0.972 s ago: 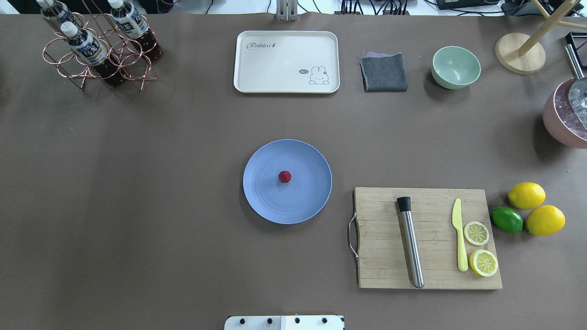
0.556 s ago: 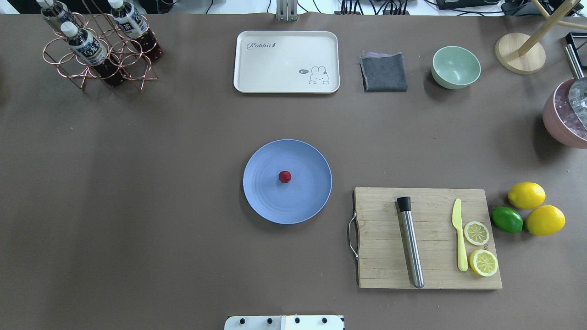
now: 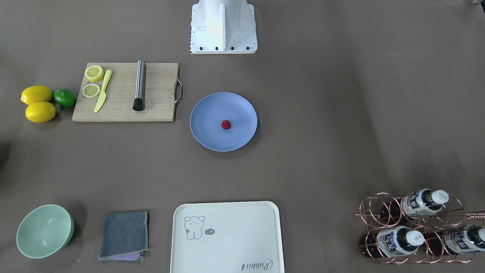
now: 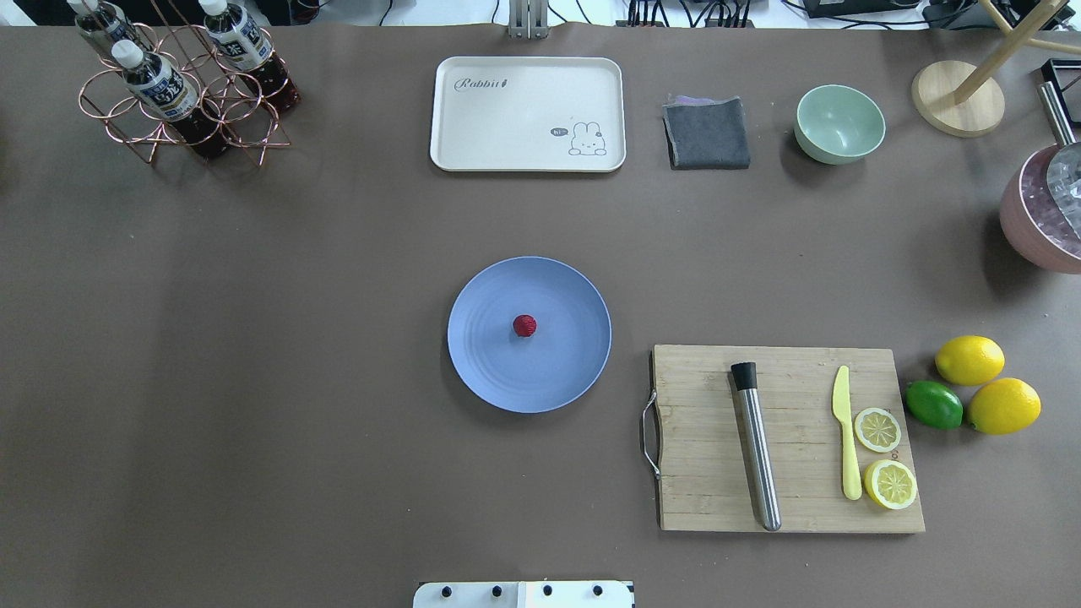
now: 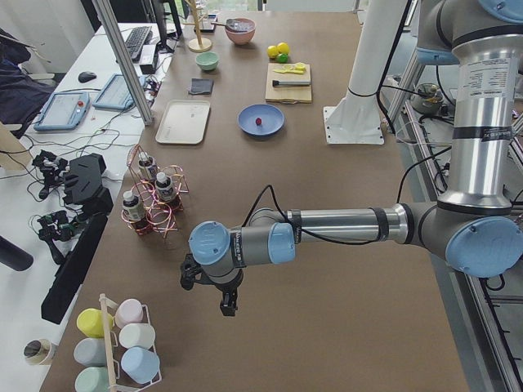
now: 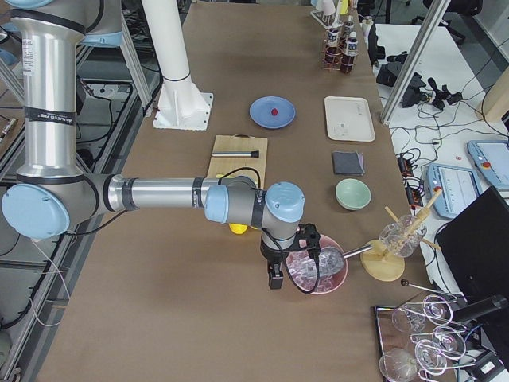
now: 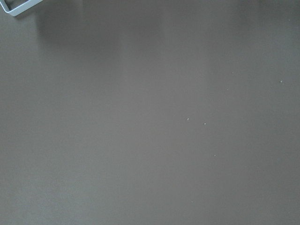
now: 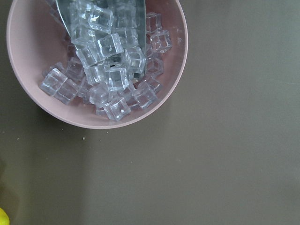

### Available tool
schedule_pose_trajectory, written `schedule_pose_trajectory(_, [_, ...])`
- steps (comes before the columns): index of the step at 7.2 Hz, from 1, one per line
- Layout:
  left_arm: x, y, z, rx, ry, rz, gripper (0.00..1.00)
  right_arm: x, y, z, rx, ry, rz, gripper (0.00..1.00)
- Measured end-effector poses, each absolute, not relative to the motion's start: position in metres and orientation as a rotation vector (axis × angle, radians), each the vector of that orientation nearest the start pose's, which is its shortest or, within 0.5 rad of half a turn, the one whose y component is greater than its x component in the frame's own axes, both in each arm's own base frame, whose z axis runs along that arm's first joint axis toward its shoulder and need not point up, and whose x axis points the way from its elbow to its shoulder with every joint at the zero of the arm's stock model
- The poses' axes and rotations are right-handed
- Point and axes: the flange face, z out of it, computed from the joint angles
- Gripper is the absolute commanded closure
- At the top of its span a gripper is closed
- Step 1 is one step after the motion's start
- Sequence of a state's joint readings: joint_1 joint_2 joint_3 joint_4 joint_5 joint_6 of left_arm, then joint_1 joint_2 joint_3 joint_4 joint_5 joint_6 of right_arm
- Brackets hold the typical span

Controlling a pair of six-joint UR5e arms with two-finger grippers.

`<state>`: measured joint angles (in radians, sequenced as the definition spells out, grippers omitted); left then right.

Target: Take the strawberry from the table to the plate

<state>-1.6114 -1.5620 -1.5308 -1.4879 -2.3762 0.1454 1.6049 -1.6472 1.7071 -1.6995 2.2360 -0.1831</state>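
A small, round, dark-red strawberry with bumpy skin is seen lying near the middle of the blue plate, which is set on the brown bench just beside a wooden cutting board. The left jaws and the right jaws are held well apart from it; how far either pair is open cannot be told.

the strawberry sits on the plate, with the cutting board near its right.
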Motion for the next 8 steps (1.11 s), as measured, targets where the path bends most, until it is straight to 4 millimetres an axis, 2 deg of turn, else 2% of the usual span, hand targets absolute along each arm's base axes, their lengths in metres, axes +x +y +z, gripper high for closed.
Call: schedule_pose_trajectory(8, [-0.0882, -0.4734, 0.6879, -0.043, 0.815, 0.031, 0.02, 0.0820, -0.4532, 0.6430, 0.048, -0.705, -0.137, 0.00])
